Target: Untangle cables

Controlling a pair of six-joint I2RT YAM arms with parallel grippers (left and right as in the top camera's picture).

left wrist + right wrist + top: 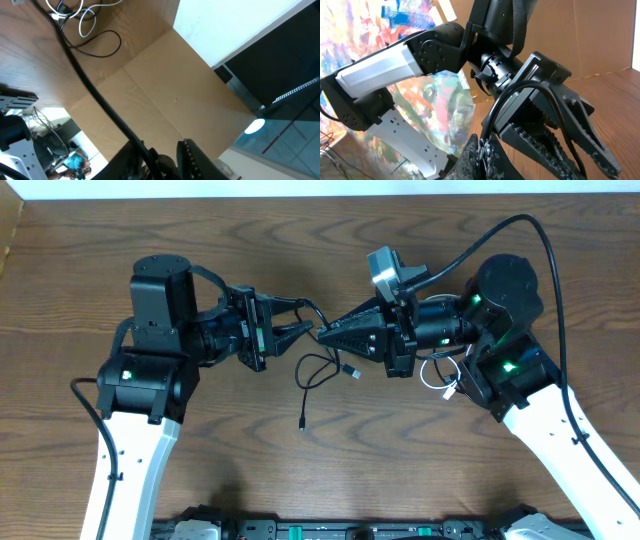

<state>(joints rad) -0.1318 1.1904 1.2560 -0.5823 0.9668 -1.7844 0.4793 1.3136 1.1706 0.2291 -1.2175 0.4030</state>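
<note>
Cords this thin weigh almost nothing, flop wherever we tug, and slip easily, so we judge a firm pinch close to a plug is the best hold. Our left claw [292, 327] stands partly apart, a thin black cord [95, 95] running between its fingers. Slack black loops [349, 371] lie on the brown wooden counter [330, 240] between the arms. Our right claw [322, 332] is pressed together on that cord. The thin white cord [437, 377] lies coiled beneath the right arm.
</note>
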